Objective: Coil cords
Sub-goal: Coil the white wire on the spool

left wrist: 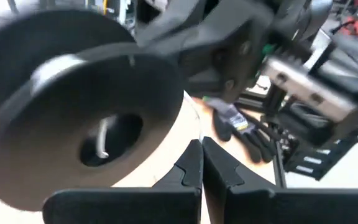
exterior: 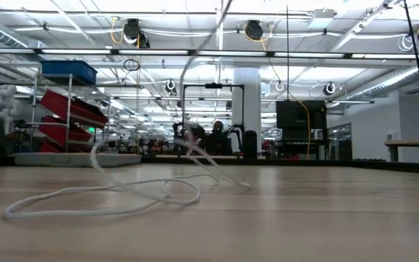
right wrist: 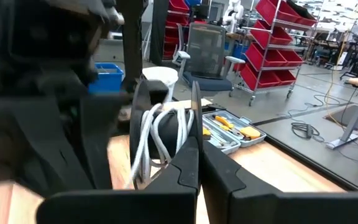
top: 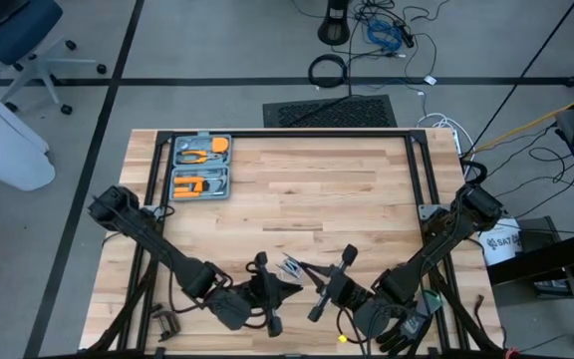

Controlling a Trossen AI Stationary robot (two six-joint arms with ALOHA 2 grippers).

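Clenched right gripper [right wrist: 199,163] sits beside the reel [right wrist: 163,134]; left gripper [left wrist: 202,163] clamped too. Keep the white cord [exterior: 108,196] taut as you wind.

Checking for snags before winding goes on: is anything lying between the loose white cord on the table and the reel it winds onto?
Nothing visible does. The cord lies on bare wood; the reel is up at both end effectors.
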